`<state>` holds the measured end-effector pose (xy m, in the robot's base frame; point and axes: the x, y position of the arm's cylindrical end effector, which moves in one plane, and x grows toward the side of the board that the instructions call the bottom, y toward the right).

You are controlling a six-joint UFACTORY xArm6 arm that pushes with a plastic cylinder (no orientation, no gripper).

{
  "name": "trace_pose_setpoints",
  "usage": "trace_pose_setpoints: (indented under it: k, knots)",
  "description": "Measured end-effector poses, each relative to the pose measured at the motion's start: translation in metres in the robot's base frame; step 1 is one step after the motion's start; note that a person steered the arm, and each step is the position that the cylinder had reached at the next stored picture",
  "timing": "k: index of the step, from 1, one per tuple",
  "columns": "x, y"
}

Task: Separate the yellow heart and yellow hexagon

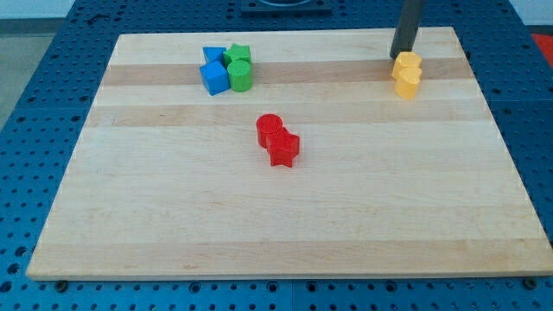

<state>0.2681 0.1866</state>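
My tool is a straight dark rod with no jaws to open and nothing in its hold, and my tip (399,56) sits at about 11 o'clock of the two yellow blocks, just against the upper one. The yellow hexagon block (407,63) and the yellow heart block (406,82) touch each other near the 1 o'clock corner of the pale wooden worktop (276,216), though I cannot tell for sure which is which. Well apart from them, a red cylinder (269,128) and red star block (283,149) sit at centre, and a blue cube (214,78), another blue block (212,55), a green cylinder (241,75) and another green block (237,54) cluster toward 11 o'clock.

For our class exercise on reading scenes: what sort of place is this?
Probably a robotics lab bench: a wooden board lies on a blue perforated surface, with small coloured blocks on it and my tip beside the touching yellow blocks.
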Motion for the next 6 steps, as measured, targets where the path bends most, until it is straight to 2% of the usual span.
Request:
trace_pose_setpoints:
  k: [2,3,6]
  knots:
    - [0.001,0.064]
    - [0.006,0.073]
    - [0.021,0.022]
